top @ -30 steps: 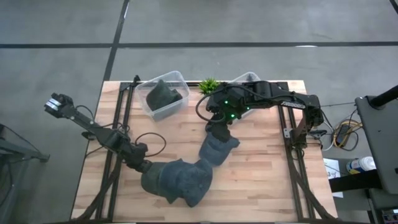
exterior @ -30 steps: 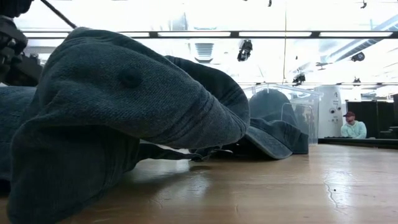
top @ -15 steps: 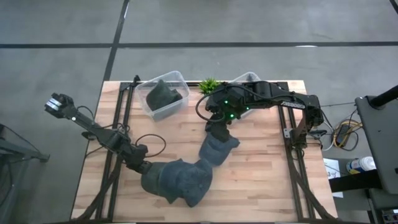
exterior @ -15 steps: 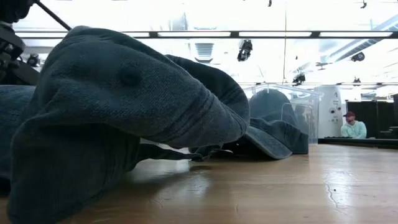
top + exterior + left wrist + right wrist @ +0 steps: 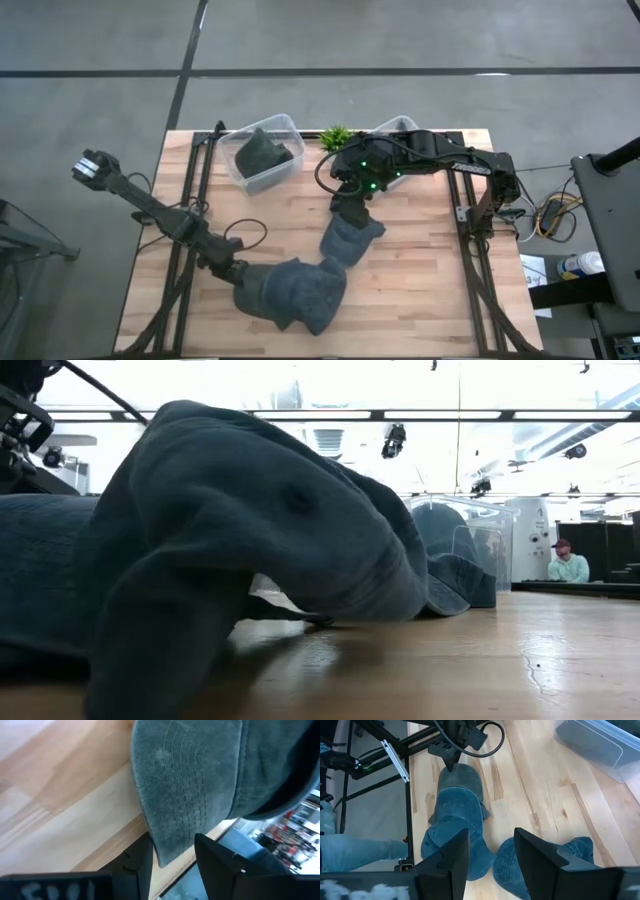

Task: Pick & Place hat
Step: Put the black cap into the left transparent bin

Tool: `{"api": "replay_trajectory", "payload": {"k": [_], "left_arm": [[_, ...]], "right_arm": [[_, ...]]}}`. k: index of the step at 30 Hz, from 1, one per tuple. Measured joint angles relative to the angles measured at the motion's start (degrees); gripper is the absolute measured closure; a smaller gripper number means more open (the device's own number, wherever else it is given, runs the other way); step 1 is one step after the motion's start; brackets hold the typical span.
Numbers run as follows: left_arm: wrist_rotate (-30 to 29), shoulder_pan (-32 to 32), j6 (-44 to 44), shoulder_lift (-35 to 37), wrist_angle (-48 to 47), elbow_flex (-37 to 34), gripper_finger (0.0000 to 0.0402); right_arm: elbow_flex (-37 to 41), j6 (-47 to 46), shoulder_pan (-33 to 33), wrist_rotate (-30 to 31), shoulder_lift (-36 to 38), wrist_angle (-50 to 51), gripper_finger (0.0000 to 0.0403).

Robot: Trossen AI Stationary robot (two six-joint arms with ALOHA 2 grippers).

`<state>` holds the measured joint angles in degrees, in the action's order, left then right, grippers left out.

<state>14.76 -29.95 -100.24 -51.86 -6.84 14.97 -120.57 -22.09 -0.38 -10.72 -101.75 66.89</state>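
Note:
A dark blue denim hat (image 5: 292, 295) lies near the table's near edge and fills the low view (image 5: 230, 540). My left gripper (image 5: 240, 272) (image 5: 173, 840) is at its left end, part open around its brim. A second denim hat (image 5: 350, 238) (image 5: 545, 862) lies on the table at mid-table. My right gripper (image 5: 350, 207) (image 5: 491, 834) hovers open high above that hat's far end, touching nothing. A third hat (image 5: 262, 155) sits in a clear bin. My left gripper has the stitched brim of the hat at its outer edge (image 5: 167, 851) between its two parted fingers. It comes from the table's left, slanting down. The crown (image 5: 290, 530) rests on the table to the right of the fingers.
A clear bin (image 5: 285, 128) stands at the far left of the table, and a second clear bin (image 5: 400, 125) lies under the right arm. A small green plant (image 5: 335, 135) stands between them. Black rails (image 5: 190, 200) run along both table sides. A person (image 5: 568, 563) sits far behind.
My left gripper has moved a little toward the table's right and near edge, still part open around the brim. The hat has slid along the table with it and turned, its top button shifting rightward in the low view. The right arm stayed still.

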Motion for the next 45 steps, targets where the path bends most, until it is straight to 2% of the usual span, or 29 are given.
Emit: {"api": "replay_trajectory", "payload": {"k": [14, 17, 23, 30, 34, 40, 45], "left_arm": [[-0.25, 0.0, 0.73, 0.02, 6.44, -4.19, 0.0267], [-0.7, 0.0, 2.28, 0.02, 6.53, -4.05, 0.029], [-0.94, 0.04, 2.63, 0.1, 7.31, -3.75, 0.0384], [-1.34, 0.0, 2.77, 1.6, 6.96, -1.69, 0.0396], [-3.92, 0.0, 2.75, 3.09, 6.54, 0.06, 0.0399], [-9.11, 0.0, 3.4, 5.83, -2.96, 4.99, 0.04], [-12.88, 0.02, 6.32, 8.6, -15.84, 12.88, 0.0401]], "right_arm": [[0.0, -0.44, 0.0, -0.23, 0.02, -0.17, 0.0259], [0.0, -0.44, 0.0, -0.24, 0.02, -0.22, 0.026], [0.0, -0.44, 0.0, -0.22, 0.02, -0.22, 0.0266], [0.0, -0.35, 0.0, -0.22, 0.09, 0.11, 0.0264], [0.0, 0.0, 0.0, -0.22, 0.59, 0.25, 0.0264], [0.0, 0.22, -0.15, -0.19, 2.55, 0.26, 0.0265], [0.0, 0.24, -0.17, -0.04, 4.38, 0.28, 0.0266]]}}
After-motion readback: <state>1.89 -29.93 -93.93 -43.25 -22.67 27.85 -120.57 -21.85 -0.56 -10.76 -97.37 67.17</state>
